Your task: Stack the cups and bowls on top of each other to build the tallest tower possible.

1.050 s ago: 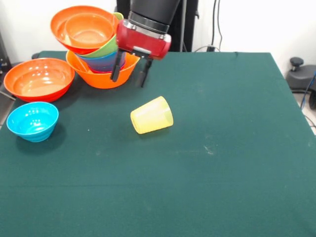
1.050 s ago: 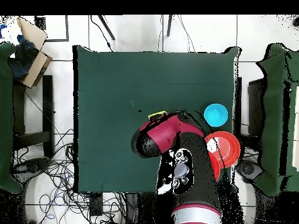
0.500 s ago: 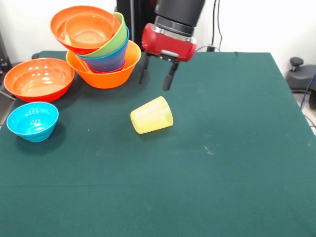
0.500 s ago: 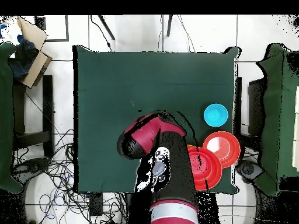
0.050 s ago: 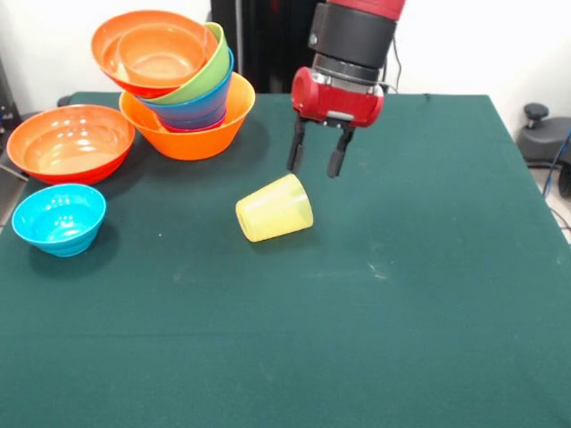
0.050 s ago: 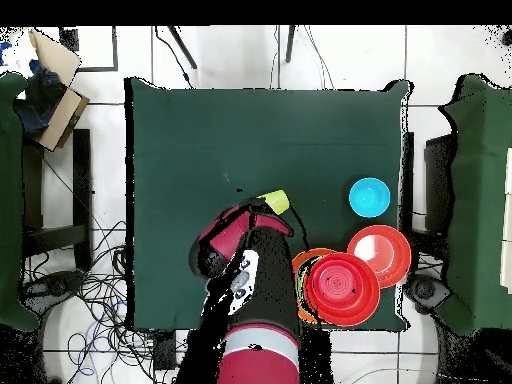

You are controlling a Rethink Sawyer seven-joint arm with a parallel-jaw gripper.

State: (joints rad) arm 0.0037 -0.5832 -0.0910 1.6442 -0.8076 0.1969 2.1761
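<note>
Table [image 5: 428, 294]: dark green cloth, fills the front view.
Arm [image 5: 357, 36]: red and black, enters at 12 o'clock, wrist tilted off straight down.
Tower [image 5: 183, 120]: at 10 o'clock on the table; widest light-orange bowl lowest, with blue, lime green and two orange bowls nested above, the upper ones leaning toward 9 o'clock.
Red-orange bowl [image 5: 70, 143]: upright, alone, near the tower at its 8 o'clock.
Cyan bowl [image 5: 59, 218]: upright, just at 6 o'clock of the red-orange bowl, apart from it.
Gripper [image 5: 316, 158]: two dark fingers spread apart, nothing between them; hangs in the air just at 1 o'clock of the cup, not touching it.
Cup [image 5: 274, 209]: pale-yellow tumbler lying on its side near table centre, well apart from the tower.
</note>
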